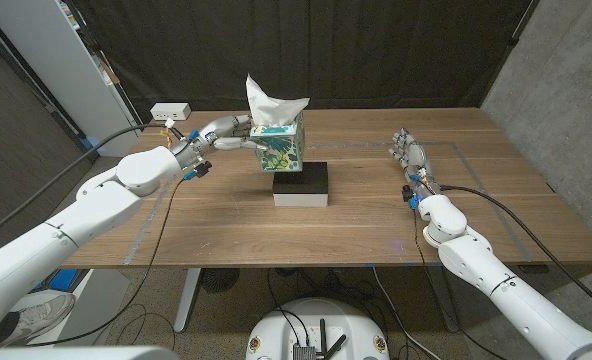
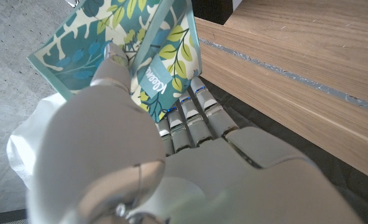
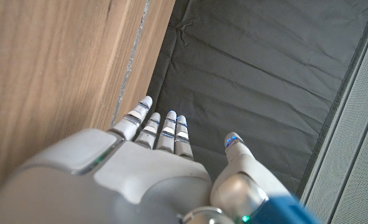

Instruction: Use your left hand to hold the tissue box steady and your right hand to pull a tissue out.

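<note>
I am gripping the tissue box (image 1: 276, 147) with my left hand (image 1: 221, 133), fingers clamped on its side, above a black block (image 1: 301, 183). My right hand (image 1: 410, 155) is waiting well apart, fingers loosely spread. The tissue (image 1: 269, 104) looks soft and tearable; I'd pinch its peak.

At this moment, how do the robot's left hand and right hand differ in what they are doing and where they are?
The left hand grips the tissue box; the right hand holds nothing, fingers apart. The left hand is at the box above the black and white block; the right hand is at the table's right part, far from the box. The tissue sticks up from the box, untouched by the right hand. Both are pale robot hands above the wooden table.
</note>
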